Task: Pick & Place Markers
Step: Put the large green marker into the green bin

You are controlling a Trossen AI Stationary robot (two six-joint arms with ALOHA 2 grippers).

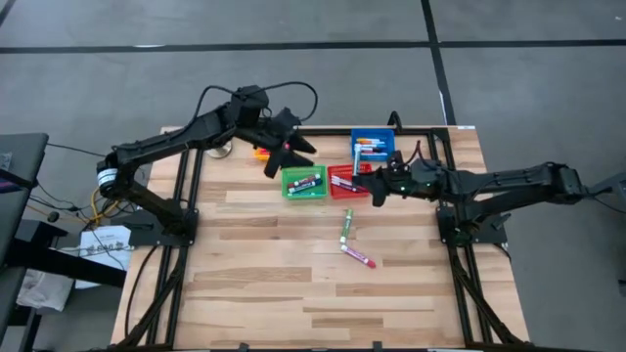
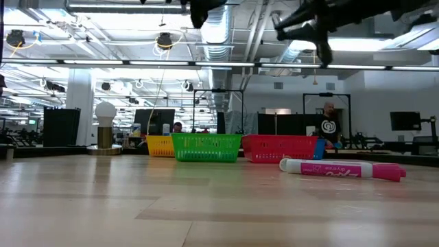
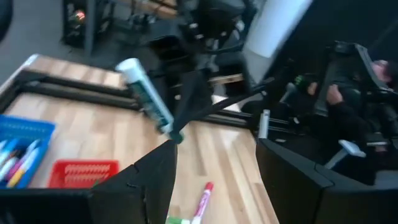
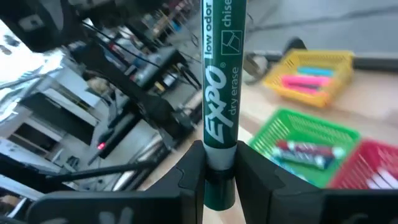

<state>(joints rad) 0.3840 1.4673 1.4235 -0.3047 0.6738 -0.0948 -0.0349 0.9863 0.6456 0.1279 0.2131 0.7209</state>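
My right gripper [image 4: 219, 155] is shut on a green marker [image 4: 219, 81] and hangs above the red basket [image 1: 344, 182]. My left gripper [image 1: 293, 147] stands open with nothing between its fingers, high over the yellow basket [image 4: 314, 74] and the green basket [image 1: 305, 183]. In the left wrist view, the held marker [image 3: 146, 93] shows beyond my left gripper [image 3: 214, 168]. Another green marker [image 1: 346, 225] and a pink marker [image 1: 358, 256] lie flat on the table nearer the front. The baskets hold several markers. My right gripper pinches the green marker near its dark green end [image 4: 219, 171] between its two fingers. The rest of the marker sticks out past the fingertips, its white end [image 3: 130, 65] highest. The marker slants and is lifted clear of the table and the baskets.
A blue basket [image 1: 373, 147] with markers stands behind the red one. The black frame rails [image 1: 186, 196] run along the table's left, right and far sides. The nearest third of the wooden table [image 1: 293, 303] is bare. A person [image 2: 330, 127] shows in the room beyond.
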